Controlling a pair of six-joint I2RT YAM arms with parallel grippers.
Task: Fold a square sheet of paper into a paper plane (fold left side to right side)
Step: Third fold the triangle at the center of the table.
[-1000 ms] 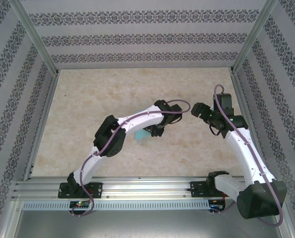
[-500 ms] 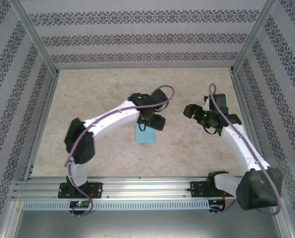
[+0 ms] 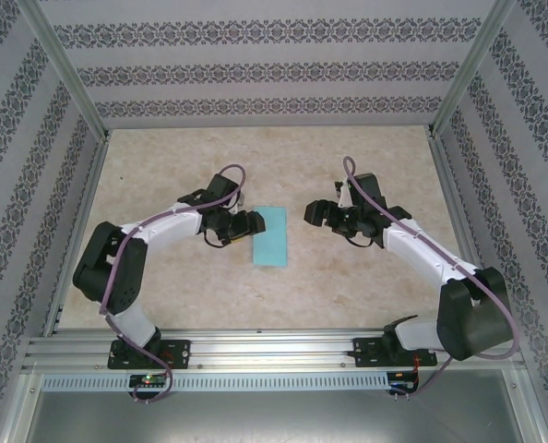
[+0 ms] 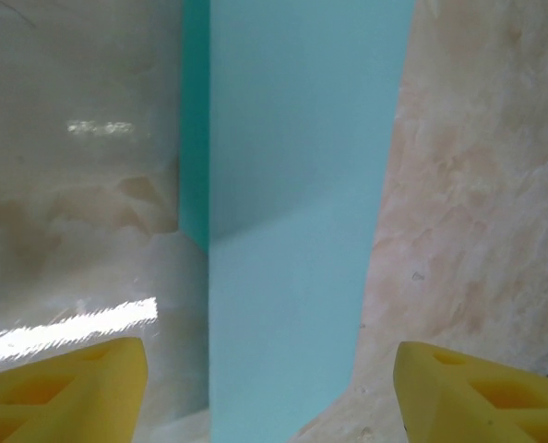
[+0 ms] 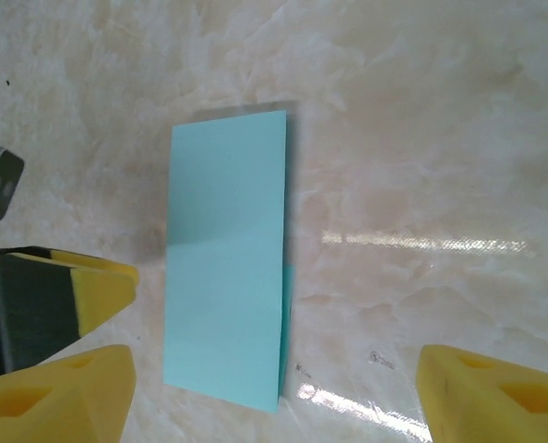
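My left gripper [image 3: 248, 225] and right gripper [image 3: 313, 214] are both gaping, empty, either side of the folded square sheet of paper [image 3: 272, 236], so one sloppy nudge could skew its loose layers.

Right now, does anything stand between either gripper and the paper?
Nothing visible does. The paper lies flat on the table between the two open grippers. The left gripper is close by its left edge, and the right gripper is a little off its right edge, with bare table between.
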